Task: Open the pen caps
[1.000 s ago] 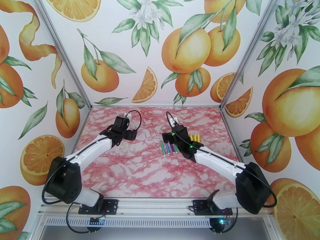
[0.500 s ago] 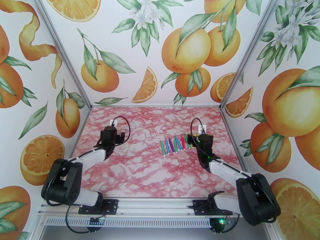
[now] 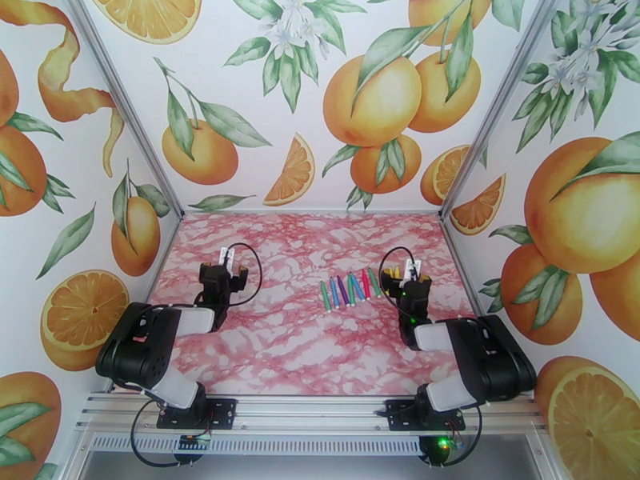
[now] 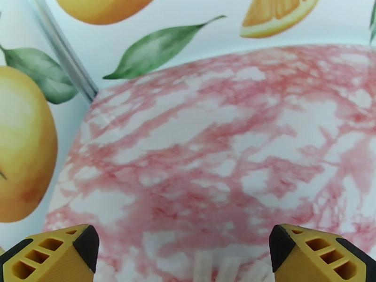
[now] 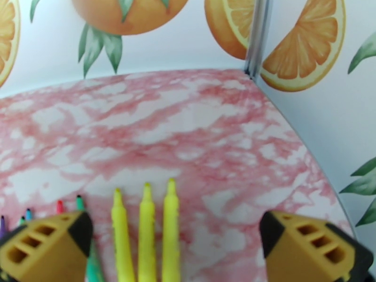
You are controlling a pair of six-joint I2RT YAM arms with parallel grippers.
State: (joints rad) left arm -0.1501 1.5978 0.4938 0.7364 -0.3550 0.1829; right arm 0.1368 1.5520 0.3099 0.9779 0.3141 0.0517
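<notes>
Several thin pens (image 3: 348, 290) lie side by side in a row on the pink marbled table (image 3: 280, 338), right of centre: green, blue, purple and pink/red. Three yellow pens (image 5: 146, 231) lie just below and ahead of my right gripper (image 5: 176, 247), whose yellow fingers (image 5: 47, 245) stand wide open and empty. Coloured ends of the other pens (image 5: 59, 206) poke out at its left. I cannot make out the pen caps as separate parts. From above, the right gripper (image 3: 408, 280) sits at the row's right end. My left gripper (image 3: 220, 272) is open over bare table, far left of the pens; its fingers (image 4: 51, 254) hold nothing.
Orange-print walls close the table on the left, back and right, with metal corner posts (image 5: 256, 38). Both arms are folded back near their bases (image 3: 196, 410). Bare marble (image 4: 211, 151) lies ahead of the left gripper.
Both arms have drawn back toward their bases and folded. The right gripper moved off the pens to their right end; the left gripper slid left and nearer. The pens have not moved.
</notes>
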